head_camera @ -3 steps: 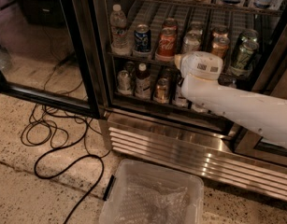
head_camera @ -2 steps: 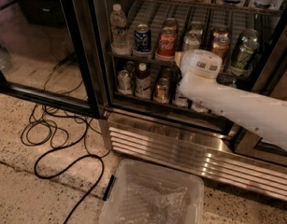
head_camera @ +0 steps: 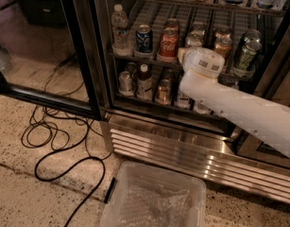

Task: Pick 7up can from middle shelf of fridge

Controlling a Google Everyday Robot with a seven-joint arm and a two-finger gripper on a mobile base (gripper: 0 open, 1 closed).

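The fridge (head_camera: 92, 56) stands open, its glass door (head_camera: 36, 46) swung to the left. The middle shelf (head_camera: 149, 56) holds a water bottle (head_camera: 120, 28), a blue can (head_camera: 143, 38), a red Coca-Cola can (head_camera: 168, 43) and a dark green can (head_camera: 245, 56). The silver-grey 7up can (head_camera: 194, 39) stands just right of the Coca-Cola can, its lower part hidden by my arm. My gripper (head_camera: 186, 56) reaches in from the right at middle-shelf height, right in front of the 7up can. The white wrist (head_camera: 203, 65) covers most of it.
Cans and a bottle stand on the bottom shelf (head_camera: 144, 82). The slatted steel grille (head_camera: 173, 150) runs below. A clear plastic bin (head_camera: 154, 202) sits on the floor in front. Black cables (head_camera: 55, 136) loop on the floor at the left.
The arm has barely moved and stays in front of the middle shelf. Nothing has been lifted or shifted.
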